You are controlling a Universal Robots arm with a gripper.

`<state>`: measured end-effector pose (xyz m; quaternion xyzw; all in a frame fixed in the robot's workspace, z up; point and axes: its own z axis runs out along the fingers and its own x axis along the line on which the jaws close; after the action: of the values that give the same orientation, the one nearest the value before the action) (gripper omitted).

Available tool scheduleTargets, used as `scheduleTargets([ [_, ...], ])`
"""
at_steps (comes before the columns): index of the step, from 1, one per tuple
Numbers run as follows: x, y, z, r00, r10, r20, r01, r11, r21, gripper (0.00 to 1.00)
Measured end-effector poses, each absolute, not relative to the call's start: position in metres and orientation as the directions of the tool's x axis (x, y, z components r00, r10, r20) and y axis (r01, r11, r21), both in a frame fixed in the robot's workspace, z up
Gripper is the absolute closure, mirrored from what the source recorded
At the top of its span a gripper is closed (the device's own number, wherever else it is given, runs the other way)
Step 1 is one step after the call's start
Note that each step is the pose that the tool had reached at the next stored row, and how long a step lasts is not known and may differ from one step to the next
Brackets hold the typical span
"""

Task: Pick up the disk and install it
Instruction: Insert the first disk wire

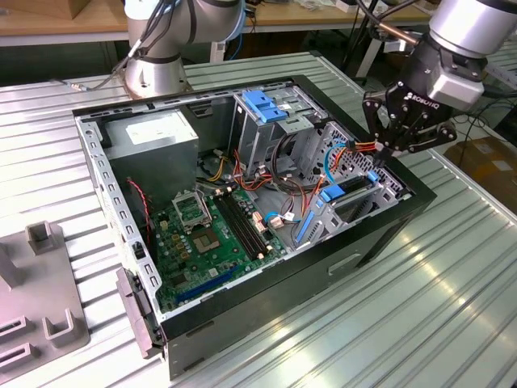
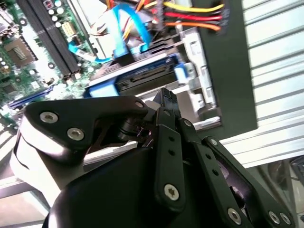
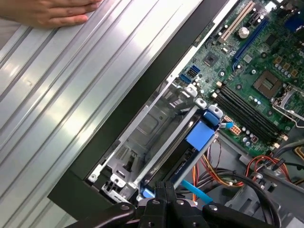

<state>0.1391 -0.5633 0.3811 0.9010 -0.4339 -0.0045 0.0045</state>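
Tool [image 1: 386, 150] clenched on nothing at the exterior view's right, tips just over the disk [image 1: 334, 193]. Those loose cables [image 1: 358, 147] might snag and skew it!

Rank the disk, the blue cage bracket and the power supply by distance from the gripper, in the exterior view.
1. Disk: in its bay, just below the gripper.
2. Blue bracket: atop the drive cage, mid-case.
3. Power supply: in the case's corner toward the exterior view's left.
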Motion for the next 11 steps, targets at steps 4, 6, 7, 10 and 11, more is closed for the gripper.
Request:
scheduleTargets([
  [4, 0.153, -0.563, 0.381, 0.631, -0.776, -0.004, -0.775, -0.631, 0.012, 0.90],
  [6, 0.156, -0.562, 0.381, 0.638, -0.770, -0.004, -0.770, -0.638, 0.012, 0.90],
  [7, 0.157, -0.562, 0.381, 0.641, -0.768, -0.004, -0.768, -0.641, 0.012, 0.90],
  [10, 0.159, -0.562, 0.381, 0.656, -0.755, -0.004, -0.755, -0.656, 0.012, 0.90],
  [11, 0.160, -0.562, 0.381, 0.662, -0.750, -0.004, -0.750, -0.662, 0.012, 0.90],
])
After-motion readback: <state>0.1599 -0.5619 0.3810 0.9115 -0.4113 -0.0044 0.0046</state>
